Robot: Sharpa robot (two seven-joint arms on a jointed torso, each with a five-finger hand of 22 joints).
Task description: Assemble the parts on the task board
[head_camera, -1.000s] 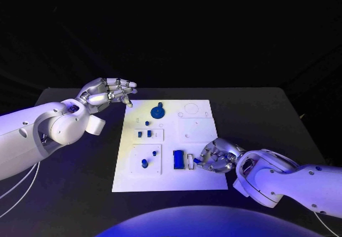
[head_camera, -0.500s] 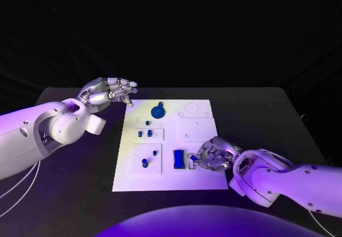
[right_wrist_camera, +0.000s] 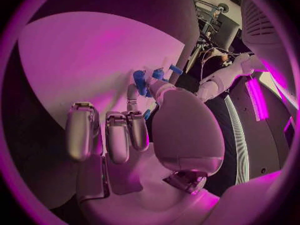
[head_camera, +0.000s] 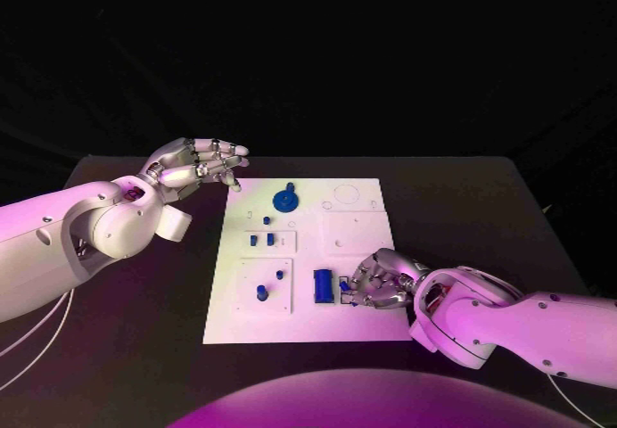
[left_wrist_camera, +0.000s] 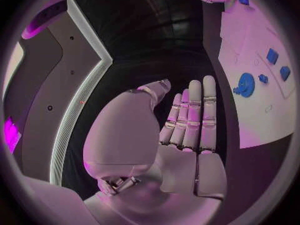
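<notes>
Black table (head_camera: 128, 357) | white task board (head_camera: 360, 232), blue parts (head_camera: 285, 198) | left hand (head_camera: 193, 165) released | right hand (head_camera: 380, 281) pinching part (head_camera: 347, 285)

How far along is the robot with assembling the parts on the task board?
Partway. Several blue parts already sit on the task board, including a blue gear near its far end. The right hand works a small blue part beside the blue block. The left hand hovers open. The board's far-right outlines look unfilled.
</notes>
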